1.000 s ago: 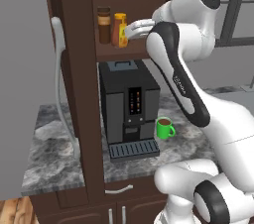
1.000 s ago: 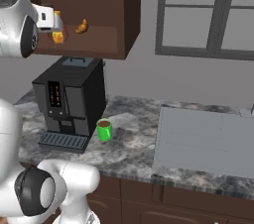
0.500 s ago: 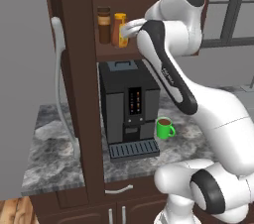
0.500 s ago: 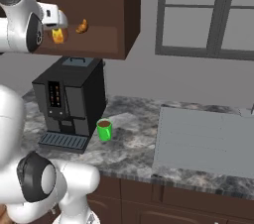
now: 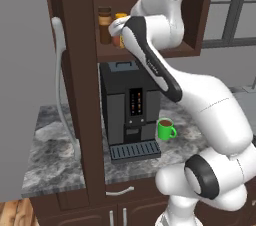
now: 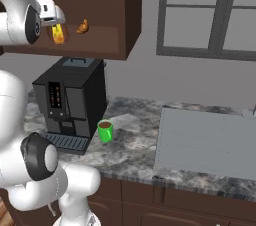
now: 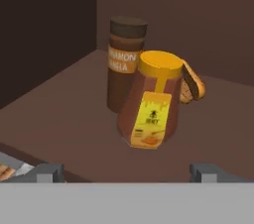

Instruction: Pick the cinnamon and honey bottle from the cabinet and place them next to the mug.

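On the open shelf of the dark cabinet (image 5: 80, 120) stand the cinnamon (image 7: 124, 62), a brown jar with a tan band, and the amber honey bottle (image 7: 154, 101) with its yellow cap. The honey bottle stands in front of the jar and to its right. My gripper (image 7: 126, 173) is open just short of the honey bottle, which sits centred ahead of the fingers and apart from them. From the right base view the gripper (image 6: 56, 21) hovers at the honey bottle (image 6: 58, 34). The green mug (image 5: 165, 129) stands on the counter right of the coffee machine (image 5: 127, 105).
A small tan croissant-like piece (image 7: 191, 84) lies on the shelf behind and right of the honey bottle. The cabinet door with its pale curved handle (image 5: 60, 85) stands open on the left. A grey flat panel (image 6: 205, 142) covers the counter to the right.
The arm has reached further into the shelf opening, bringing the hand closer to the honey bottle. The jaws have stayed open. Jar, bottle and mug have not moved.
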Available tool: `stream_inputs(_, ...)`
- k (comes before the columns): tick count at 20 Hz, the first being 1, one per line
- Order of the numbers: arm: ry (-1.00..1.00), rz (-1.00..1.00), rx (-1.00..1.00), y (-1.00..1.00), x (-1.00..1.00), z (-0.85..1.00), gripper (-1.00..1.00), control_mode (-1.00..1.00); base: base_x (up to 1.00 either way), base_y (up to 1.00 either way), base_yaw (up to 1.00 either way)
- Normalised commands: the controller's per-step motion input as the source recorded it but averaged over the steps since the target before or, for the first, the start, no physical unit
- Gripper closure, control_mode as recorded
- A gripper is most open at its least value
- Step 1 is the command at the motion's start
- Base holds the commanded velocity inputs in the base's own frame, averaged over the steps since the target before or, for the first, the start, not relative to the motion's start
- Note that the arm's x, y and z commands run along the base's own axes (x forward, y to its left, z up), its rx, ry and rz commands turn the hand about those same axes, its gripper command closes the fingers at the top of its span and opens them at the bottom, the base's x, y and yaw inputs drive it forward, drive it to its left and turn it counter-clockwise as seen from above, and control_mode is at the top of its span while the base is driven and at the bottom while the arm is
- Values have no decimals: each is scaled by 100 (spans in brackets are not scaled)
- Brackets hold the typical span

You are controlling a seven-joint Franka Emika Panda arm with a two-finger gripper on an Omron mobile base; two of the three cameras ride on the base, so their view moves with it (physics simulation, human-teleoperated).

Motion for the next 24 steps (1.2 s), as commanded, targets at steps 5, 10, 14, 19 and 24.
stream_inputs(5,0,0,-1,-1,40,0,-100,-100,0,0,0)
stream_inputs(10,0,0,0,-24,13,0,-100,-100,0,0,0)
stream_inputs(14,0,0,0,0,18,-10,-100,-100,0,0,0)
stream_inputs(19,0,0,0,9,28,-21,-100,-100,0,0,0)
stream_inputs(24,0,0,0,0,16,-2,-100,-100,0,0,0)
